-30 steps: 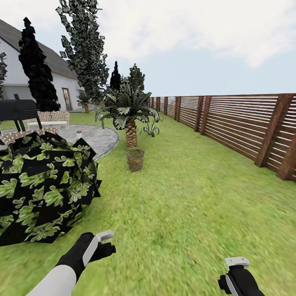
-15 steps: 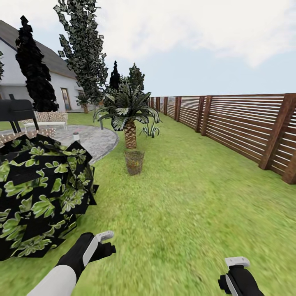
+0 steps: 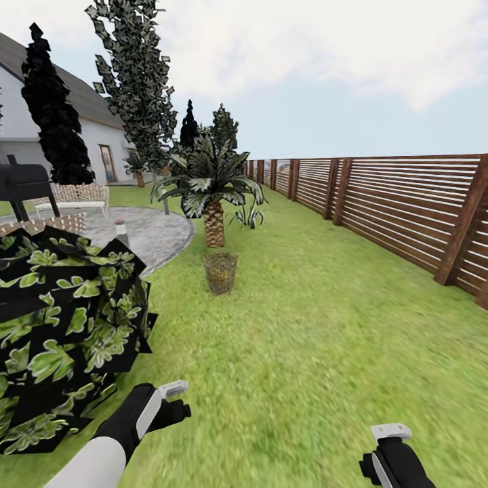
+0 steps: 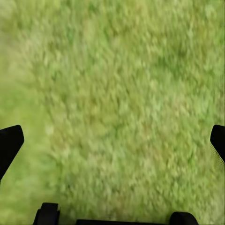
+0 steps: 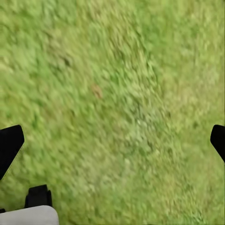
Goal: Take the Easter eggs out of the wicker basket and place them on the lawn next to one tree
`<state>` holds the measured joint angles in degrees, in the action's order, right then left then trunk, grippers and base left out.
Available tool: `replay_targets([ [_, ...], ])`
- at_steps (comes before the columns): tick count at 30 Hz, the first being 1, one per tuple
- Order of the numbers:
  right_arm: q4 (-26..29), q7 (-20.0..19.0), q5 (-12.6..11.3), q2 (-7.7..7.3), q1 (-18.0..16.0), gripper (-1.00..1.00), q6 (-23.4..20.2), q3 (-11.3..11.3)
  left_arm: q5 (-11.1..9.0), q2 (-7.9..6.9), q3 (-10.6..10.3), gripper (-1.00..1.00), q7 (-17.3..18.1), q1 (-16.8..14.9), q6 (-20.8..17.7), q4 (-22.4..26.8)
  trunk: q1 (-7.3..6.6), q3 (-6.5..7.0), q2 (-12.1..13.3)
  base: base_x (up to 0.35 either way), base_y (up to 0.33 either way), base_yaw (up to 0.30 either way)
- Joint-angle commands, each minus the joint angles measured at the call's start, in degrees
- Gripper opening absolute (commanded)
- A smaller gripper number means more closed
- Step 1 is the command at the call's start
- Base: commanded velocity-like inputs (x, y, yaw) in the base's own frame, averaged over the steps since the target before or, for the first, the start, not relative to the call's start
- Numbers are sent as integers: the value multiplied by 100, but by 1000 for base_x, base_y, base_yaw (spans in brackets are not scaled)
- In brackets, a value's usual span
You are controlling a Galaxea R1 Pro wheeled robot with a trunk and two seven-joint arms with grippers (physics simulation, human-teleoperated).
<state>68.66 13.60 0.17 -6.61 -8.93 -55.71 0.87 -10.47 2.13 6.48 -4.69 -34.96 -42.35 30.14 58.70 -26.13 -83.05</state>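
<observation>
Wicker basket [image 3: 221,272] upright on the lawn [image 3: 318,339], well ahead, just in front of the short palm [image 3: 213,196]; eggs inside not discernible. Left gripper [image 3: 177,400] and right gripper [image 3: 390,434] low over grass, fingers [image 4: 9,145] spread wide, holding nothing. Risks: clipping the leafy bush [image 3: 64,332] close on the left side; overshooting and knocking the basket over; splitting the eggs between different trees.
</observation>
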Motion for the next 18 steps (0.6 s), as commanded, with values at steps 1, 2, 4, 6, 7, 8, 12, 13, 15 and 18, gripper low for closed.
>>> replay_targets([
  [1,3,12,0,-5,-4,100,-28,9,-61,6,29,100,-49,-3,-28,9,3,-7,-3,324,0,0],
  [2,3,11,0,-5,-4,100,-28,9,-61,6,29,100,-49,-3,-28,9,3,-7,-3,324,0,0],
  [4,2,13,0,-5,-4,100,-28,6,-61,6,29,100,-49,-3,-28,9,3,-7,-3,324,0,0],
  [6,3,13,0,-6,-4,100,-28,2,-61,6,29,100,-49,-3,-28,10,3,-7,-3,324,0,0],
  [7,4,14,0,-6,-4,100,-28,-2,-61,6,29,100,-49,-3,-28,10,3,-7,-3,324,0,0],
  [8,4,13,0,-6,-4,100,-28,-3,-61,6,29,100,-49,-3,-28,9,3,-7,-3,324,0,0],
  [12,6,12,-8,-10,-4,100,-28,-8,-57,8,29,100,-49,-3,-28,9,3,-7,-3,324,0,0],
  [13,6,12,-11,-12,-4,100,-28,-8,-55,9,29,100,-49,-3,-28,9,3,-7,-3,324,0,0],
  [15,7,11,-15,-14,-4,100,-28,-8,-53,13,25,100,-49,-3,-28,9,3,-7,-3,324,0,0],
  [18,7,11,-24,-30,-4,100,-28,-51,-52,14,18,100,-49,-3,-28,9,3,-7,-3,323,0,0],
])
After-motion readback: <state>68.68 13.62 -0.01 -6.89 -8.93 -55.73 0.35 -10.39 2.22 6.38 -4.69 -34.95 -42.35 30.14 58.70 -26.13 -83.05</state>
